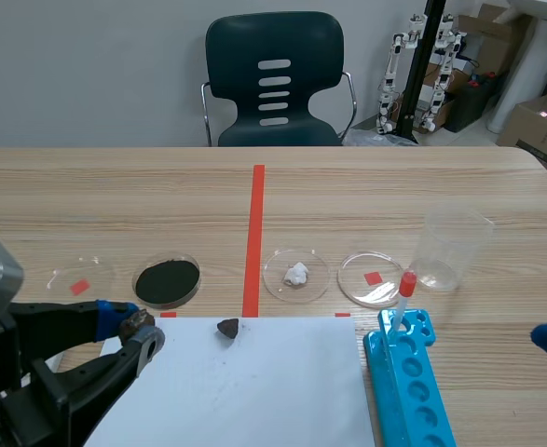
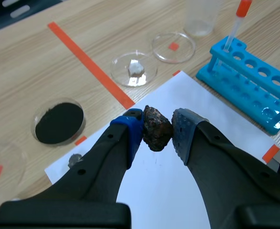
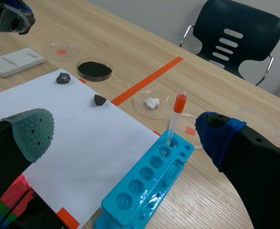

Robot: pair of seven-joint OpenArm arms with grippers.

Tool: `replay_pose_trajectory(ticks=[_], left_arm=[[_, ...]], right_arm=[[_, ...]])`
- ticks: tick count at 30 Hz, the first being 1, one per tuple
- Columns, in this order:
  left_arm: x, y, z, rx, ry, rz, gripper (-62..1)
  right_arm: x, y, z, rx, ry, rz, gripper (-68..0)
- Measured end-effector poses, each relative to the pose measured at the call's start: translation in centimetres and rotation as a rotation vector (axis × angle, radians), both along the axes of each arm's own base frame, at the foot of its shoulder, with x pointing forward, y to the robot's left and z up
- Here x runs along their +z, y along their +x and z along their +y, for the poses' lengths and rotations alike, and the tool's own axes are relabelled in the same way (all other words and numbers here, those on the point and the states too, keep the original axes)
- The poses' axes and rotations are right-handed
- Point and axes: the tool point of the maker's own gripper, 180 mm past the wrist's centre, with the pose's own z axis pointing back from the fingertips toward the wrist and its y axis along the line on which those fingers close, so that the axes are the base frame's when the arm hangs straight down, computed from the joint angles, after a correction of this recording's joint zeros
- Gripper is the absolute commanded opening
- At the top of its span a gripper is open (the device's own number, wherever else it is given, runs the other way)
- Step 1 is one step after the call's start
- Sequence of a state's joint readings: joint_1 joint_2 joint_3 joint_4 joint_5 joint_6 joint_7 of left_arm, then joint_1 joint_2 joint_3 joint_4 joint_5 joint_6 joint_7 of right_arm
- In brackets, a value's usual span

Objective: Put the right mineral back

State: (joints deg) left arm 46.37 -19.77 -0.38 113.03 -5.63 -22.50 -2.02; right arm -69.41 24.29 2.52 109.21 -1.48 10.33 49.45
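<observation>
blue tube rack [image 1: 413, 400] right of white paper [image 1: 254, 391] | clear cup [image 1: 452, 247] beyond rack | dark chair [image 1: 236, 56] behind table [image 1: 115, 196]

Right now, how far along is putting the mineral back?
Done: the pickup. In hand: a dark rock, clamped between the left fingers. Left: setting it in a dish; the leftmost dish and rightmost dish are empty.

Dark chair [image 1: 274, 79] behind wooden table [image 1: 115, 196], grey wall [image 1: 87, 65]
</observation>
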Motion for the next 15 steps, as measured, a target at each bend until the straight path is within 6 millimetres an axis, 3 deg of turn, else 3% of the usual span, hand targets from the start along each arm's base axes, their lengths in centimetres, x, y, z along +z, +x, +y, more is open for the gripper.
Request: replay_pose_trajectory(ticks=[1,4,15], left_arm=[[1.71,0.30,-0.56,-0.021,-0.008,-0.047,-55.6],[2.52,0.42,-0.83,-0.026,-0.017,-0.067,-55.6],[2.64,0.44,-0.87,-0.027,-0.017,-0.070,-55.6]], right_arm=[[0.00,0.00,0.00,0.000,0.000,0.000,-5.4],[0.00,0.00,0.00,0.000,0.000,0.000,-5.4],[0.00,0.00,0.00,0.000,0.000,0.000,-5.4]])
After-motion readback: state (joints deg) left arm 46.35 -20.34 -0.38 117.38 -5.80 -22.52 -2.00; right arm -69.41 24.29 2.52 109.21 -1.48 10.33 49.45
